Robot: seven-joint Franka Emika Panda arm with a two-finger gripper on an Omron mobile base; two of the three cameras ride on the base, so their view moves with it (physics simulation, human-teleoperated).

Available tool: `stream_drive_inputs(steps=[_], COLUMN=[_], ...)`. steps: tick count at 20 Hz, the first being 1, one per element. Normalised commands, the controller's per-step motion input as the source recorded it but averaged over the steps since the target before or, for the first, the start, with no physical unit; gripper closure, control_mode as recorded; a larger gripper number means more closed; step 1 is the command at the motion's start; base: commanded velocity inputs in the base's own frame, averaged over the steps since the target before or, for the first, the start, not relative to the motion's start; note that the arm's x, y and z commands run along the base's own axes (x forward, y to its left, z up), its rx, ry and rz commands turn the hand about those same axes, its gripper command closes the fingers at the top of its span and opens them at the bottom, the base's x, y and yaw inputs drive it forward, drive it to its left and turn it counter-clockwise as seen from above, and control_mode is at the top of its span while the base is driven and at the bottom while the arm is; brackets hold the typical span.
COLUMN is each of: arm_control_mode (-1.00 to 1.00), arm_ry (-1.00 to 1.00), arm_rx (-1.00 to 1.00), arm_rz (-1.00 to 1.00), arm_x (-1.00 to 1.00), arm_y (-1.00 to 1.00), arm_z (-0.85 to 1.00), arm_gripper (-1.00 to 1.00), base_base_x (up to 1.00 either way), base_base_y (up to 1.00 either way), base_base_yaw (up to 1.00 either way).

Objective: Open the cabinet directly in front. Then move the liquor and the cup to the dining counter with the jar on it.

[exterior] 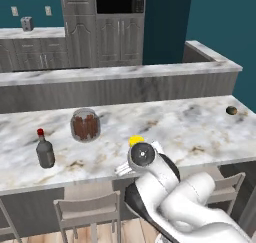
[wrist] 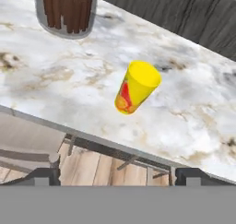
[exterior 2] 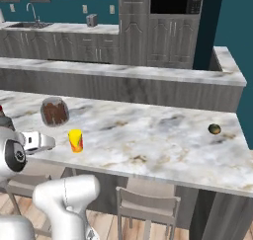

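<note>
Where the left base view opens, I log the dining counter [exterior: 200, 122] across the middle, the liquor [exterior: 45, 149] upright at left, the jar [exterior: 85, 125] right of it and apart, and the cup [exterior: 136, 140] at centre, half hidden behind my wrist. A small dark round item [exterior: 231, 110] sits at far right.

In the right base view: the cup [exterior 2: 75, 140] left of centre, near the front edge; the jar [exterior 2: 54, 111] above-left of it; the gripper [exterior 2: 49, 143] just left of the cup, not touching.

In the hand view: the cup [wrist: 137, 87] at centre, standing free on the marble; the jar [wrist: 67, 8] at upper left; my fingertips [wrist: 44, 177] spread wide at the bottom corners, holding nothing.
</note>
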Motion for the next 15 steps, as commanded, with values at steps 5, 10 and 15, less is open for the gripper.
stream_drive_inputs(steps=[5, 10, 15], arm_control_mode=[-1.00, -1.00, -1.00], arm_ry=[-0.69, -0.63, -0.52], arm_rx=[-0.14, -0.10, -0.16], arm_rz=[-0.04, -0.06, -0.05], arm_x=[-1.00, -1.00, -0.83], arm_y=[0.00, 0.04, 0.23], arm_z=[0.93, 1.00, 0.67], arm_gripper=[-1.00, -1.00, -1.00], base_base_x=[0.00, 0.00, 0.00], base_base_y=[0.00, 0.00, 0.00], base_base_yaw=[0.00, 0.00, 0.00])
